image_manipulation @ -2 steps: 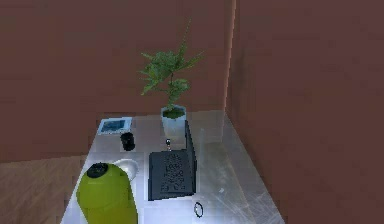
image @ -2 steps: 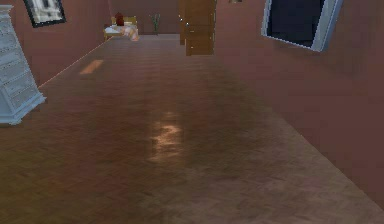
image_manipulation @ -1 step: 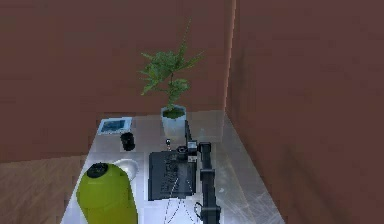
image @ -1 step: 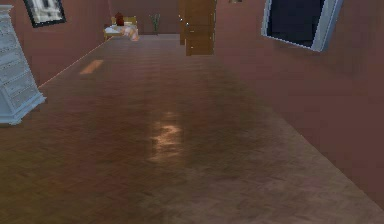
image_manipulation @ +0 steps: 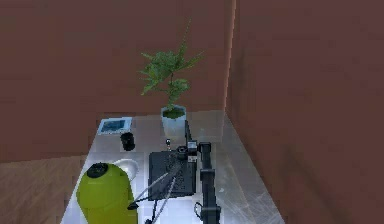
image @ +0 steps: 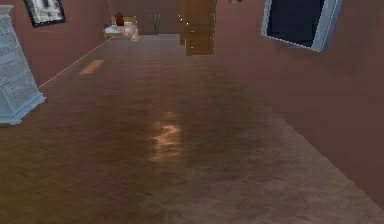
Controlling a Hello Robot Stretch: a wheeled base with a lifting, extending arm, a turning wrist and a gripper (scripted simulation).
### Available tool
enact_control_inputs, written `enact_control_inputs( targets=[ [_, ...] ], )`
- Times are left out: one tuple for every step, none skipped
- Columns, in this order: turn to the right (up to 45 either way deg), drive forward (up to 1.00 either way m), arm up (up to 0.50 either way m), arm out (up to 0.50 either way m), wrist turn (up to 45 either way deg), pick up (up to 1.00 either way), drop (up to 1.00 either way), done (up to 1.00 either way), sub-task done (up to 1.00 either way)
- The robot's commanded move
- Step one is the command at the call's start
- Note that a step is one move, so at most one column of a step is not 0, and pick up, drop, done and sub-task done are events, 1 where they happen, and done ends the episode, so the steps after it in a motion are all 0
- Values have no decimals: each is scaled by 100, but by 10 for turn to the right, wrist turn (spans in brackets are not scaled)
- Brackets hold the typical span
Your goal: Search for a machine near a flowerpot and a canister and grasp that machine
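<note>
A leafy green plant in a white flowerpot [image_manipulation: 173, 116] stands at the far side of a pale grey table [image_manipulation: 235, 165]. A yellow-green canister [image_manipulation: 105, 192] stands at the table's near left. Between them lie a small dark object [image_manipulation: 128, 141] and a flat white-edged thing with a dark face [image_manipulation: 115, 126]. The dark arm bar [image_manipulation: 207, 185] rises from the bottom edge over the table. The gripper [image_manipulation: 147, 206] has its dark body left of the white squares, and its thin fingers [image_manipulation: 160, 188] slant toward the canister. I cannot tell whether it holds anything.
Reddish-brown walls stand behind the table and to its right. In the forward view a long brown floor [image: 170, 130] runs ahead. A white cabinet [image: 14, 75] stands at the left, a wooden door [image: 198, 25] far ahead, and a dark framed panel [image: 298, 22] hangs on the right wall.
</note>
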Motion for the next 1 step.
enact_control_inputs(
  targets=[
    [0, 0, 0, 0, 450, 0, 0, 0, 0]
  ],
)
